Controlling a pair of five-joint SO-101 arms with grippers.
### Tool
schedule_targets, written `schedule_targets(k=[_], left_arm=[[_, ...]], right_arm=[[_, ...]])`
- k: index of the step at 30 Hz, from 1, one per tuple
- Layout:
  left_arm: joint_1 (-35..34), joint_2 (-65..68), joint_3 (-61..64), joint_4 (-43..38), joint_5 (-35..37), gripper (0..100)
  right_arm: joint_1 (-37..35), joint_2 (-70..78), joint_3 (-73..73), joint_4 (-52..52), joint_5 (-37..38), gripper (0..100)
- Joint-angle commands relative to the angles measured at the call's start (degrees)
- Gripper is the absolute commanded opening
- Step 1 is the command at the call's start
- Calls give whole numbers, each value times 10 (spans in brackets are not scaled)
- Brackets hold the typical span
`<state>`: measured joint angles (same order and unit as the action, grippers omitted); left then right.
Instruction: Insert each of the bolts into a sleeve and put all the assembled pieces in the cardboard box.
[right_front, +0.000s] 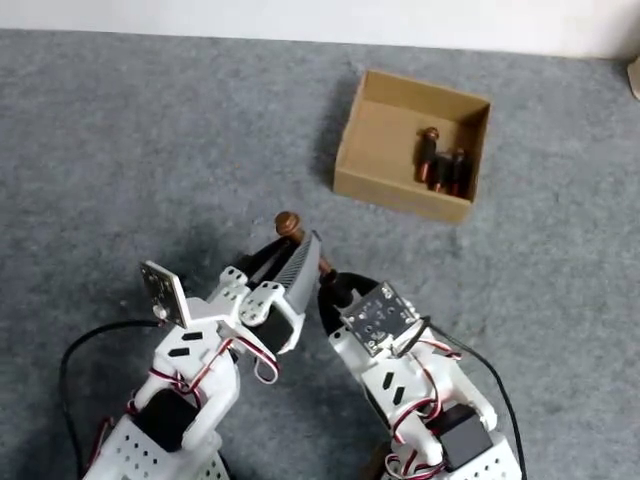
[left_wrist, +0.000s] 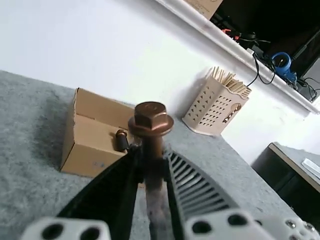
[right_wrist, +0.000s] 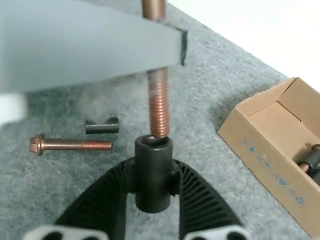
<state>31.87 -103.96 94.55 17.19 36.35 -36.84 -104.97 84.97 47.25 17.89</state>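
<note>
The grey, carpet-like bench carries everything. The left arm and right arm stand side by side at its near edge, their wrists angled in toward each other.

The cardboard box sits open on the far right part of the bench, well apart from the arms. A few assembled pieces lie together against one of its inner walls. In the left wrist view, a cream perforated holder full of thin sticks stands beyond the box, against the white wall.

The left claw is pinching a copper-coloured bolt by its shank, the flanged hex head up and clear of the fingers. The right claw is pinching a black sleeve upright, its open mouth facing up. The bolt's threaded tip meets that mouth, just at the rim.

A second bolt lies flat on the bench, and a spare sleeve lies on its side just beside the threaded end.
</note>
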Motion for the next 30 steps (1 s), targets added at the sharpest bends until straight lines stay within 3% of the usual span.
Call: schedule_targets(k=[1, 20, 26, 30], left_arm=[[42, -2, -26, 32, 6, 6], [45, -1, -22, 34, 4, 13], [81, 0, -33, 105, 1, 208], [110, 0, -59, 159, -13, 237]], right_arm=[[7, -5, -23, -20, -2, 5], [23, -5, -20, -20, -2, 5], [23, -5, -20, -20, -2, 5], [23, -5, -20, -19, -2, 5]])
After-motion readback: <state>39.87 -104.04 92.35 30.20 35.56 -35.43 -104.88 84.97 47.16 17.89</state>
